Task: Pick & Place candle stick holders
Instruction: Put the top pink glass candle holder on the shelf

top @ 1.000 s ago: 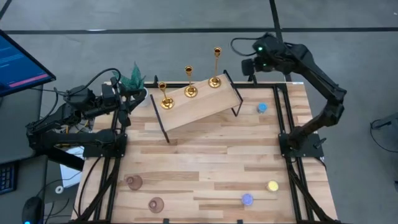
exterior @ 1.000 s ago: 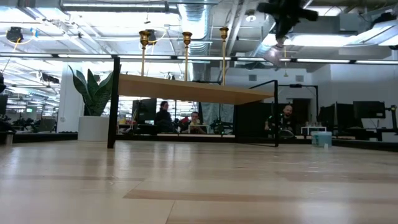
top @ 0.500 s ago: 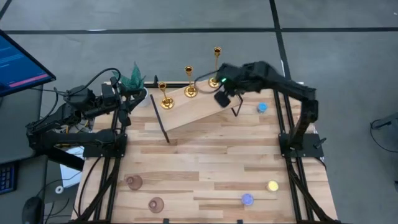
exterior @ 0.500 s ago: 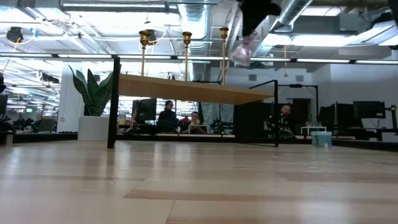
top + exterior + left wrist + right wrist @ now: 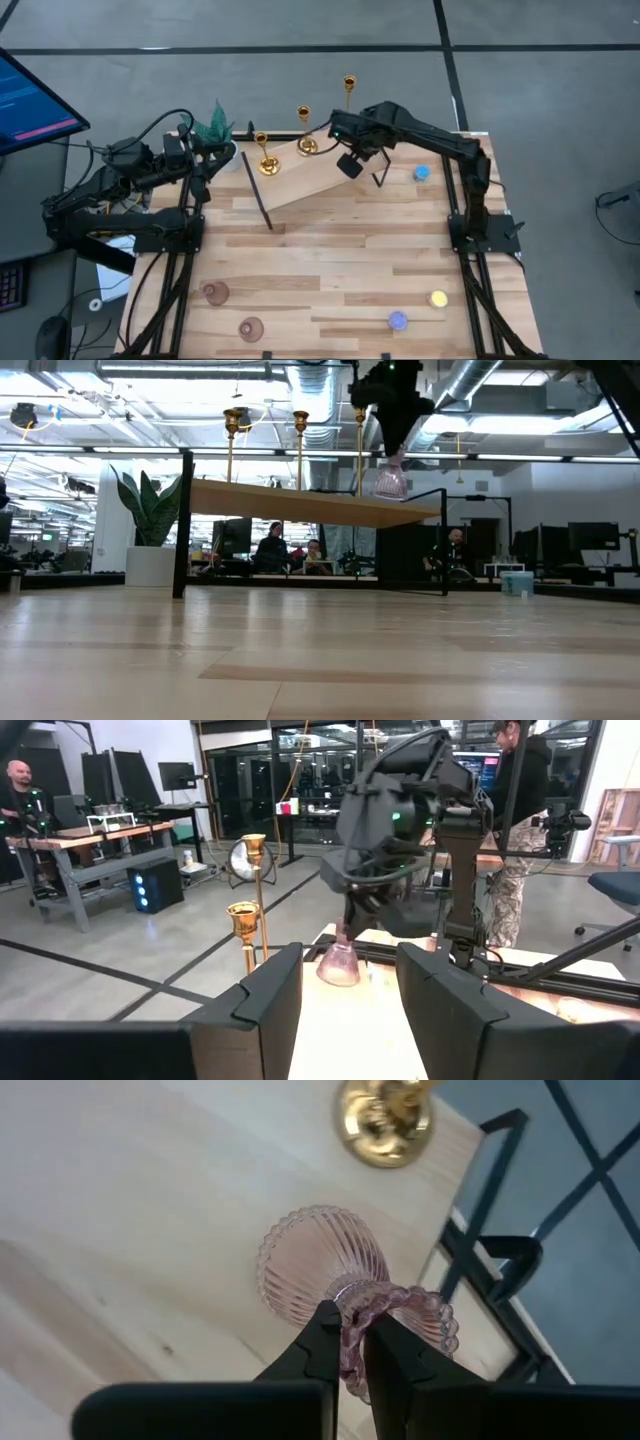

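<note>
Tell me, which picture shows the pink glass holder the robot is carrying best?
The right wrist view: the ribbed pink holder fills it, pinched by the right gripper. The low view shows it small above the shelf, the left wrist view far off; overhead, the arm hides it.

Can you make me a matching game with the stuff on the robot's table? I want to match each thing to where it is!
Things:
1. pink glass holder
2. gold candlesticks
3. yellow light
4. left claw

Places:
A. standing in a row on the raised wooden shelf
B. waiting at the table's left edge, by the green plant
C. pinched by its rim in the right claw, over the shelf
D. on the table, near the right edge

Pairs: 1-C, 2-A, 3-D, 4-B
</note>
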